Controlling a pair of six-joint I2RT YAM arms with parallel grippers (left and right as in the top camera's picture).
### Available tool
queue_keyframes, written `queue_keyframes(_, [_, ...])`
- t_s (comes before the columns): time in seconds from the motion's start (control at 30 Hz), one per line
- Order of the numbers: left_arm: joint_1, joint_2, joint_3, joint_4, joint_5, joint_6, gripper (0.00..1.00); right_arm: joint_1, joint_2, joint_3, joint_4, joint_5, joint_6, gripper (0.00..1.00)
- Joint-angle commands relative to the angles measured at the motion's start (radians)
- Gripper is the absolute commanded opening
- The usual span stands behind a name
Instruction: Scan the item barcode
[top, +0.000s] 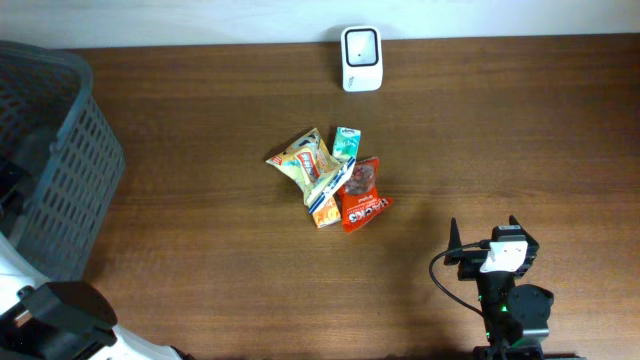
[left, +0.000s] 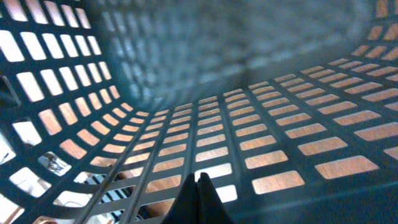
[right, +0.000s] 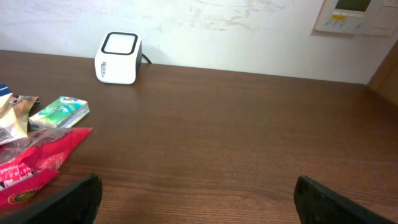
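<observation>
Several snack packets lie in a heap at mid-table: a yellow one (top: 303, 160), a small green box (top: 347, 143) and a red pouch (top: 360, 196). The white barcode scanner (top: 361, 58) stands at the table's far edge. My right gripper (top: 483, 235) hovers open at the lower right, nothing between its fingers, well short of the heap. In the right wrist view the red pouch (right: 37, 158), green box (right: 60, 111) and scanner (right: 118, 58) sit to the left. My left gripper (left: 199, 182) is shut on nothing, inside the grey basket (left: 261, 106).
The grey mesh basket (top: 55, 150) stands at the table's left edge. A wall panel (right: 348, 15) hangs behind the table. Bare brown tabletop (top: 520, 130) stretches right of the heap and in front of the right gripper.
</observation>
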Motion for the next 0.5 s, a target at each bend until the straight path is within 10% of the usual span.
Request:
queue_keyframes(0.0, [-0.003,-0.029,-0.003,-0.002,0.169,0.063,0.00,0.007,-0.006,-0.007,-0.004,0.008,-0.007,0.98])
queue_keyframes(0.23, [-0.003,-0.124,-0.003,-0.002,0.297,0.072,0.00,0.007,-0.006,-0.007,-0.004,0.008,-0.007,0.98])
queue_keyframes(0.33, [-0.002,-0.131,-0.003,-0.002,-0.132,-0.067,0.00,0.007,-0.006,-0.007,-0.004,0.008,-0.007,0.98])
queue_keyframes(0.47, [0.020,-0.130,-0.139,0.030,-0.292,-0.179,0.00,0.007,-0.006,-0.007,-0.004,0.008,-0.007,0.98])
